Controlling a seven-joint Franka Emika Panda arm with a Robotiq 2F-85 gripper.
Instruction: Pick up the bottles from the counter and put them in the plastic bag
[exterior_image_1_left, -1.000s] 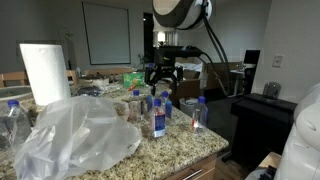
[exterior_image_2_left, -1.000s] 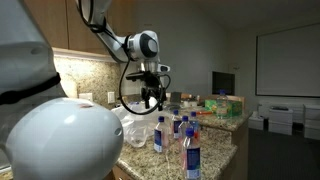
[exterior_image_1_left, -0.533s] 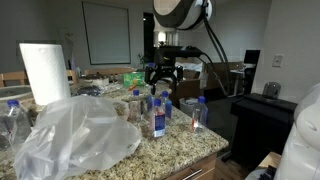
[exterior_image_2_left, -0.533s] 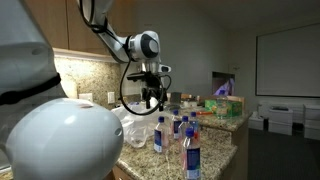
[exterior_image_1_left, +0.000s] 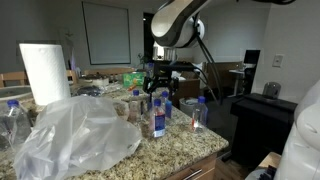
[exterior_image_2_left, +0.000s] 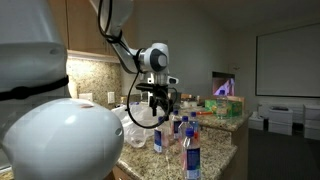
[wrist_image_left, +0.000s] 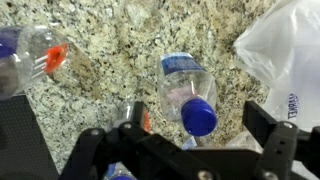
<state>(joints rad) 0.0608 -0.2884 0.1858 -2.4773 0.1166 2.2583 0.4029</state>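
Dropped my gripper (exterior_image_1_left: 160, 90) lower since a second ago, jaws spread wide and empty, and the blue-capped bottle (wrist_image_left: 188, 92) stands upright on the counter (wrist_image_left: 100, 60) at wrist-view centre, lined up between them, plastic bag (wrist_image_left: 285, 50) off at upper right.

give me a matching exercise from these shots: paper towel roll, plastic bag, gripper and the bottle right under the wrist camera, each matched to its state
Things:
1. paper towel roll
2. plastic bag
3. gripper
4. bottle in the middle of the wrist view

States:
A. open, hanging above the counter
B. clear, with a blue cap on
C. white, standing upright
D. crinkled and translucent, lying in a heap

Pairs: 1-C, 2-D, 3-A, 4-B
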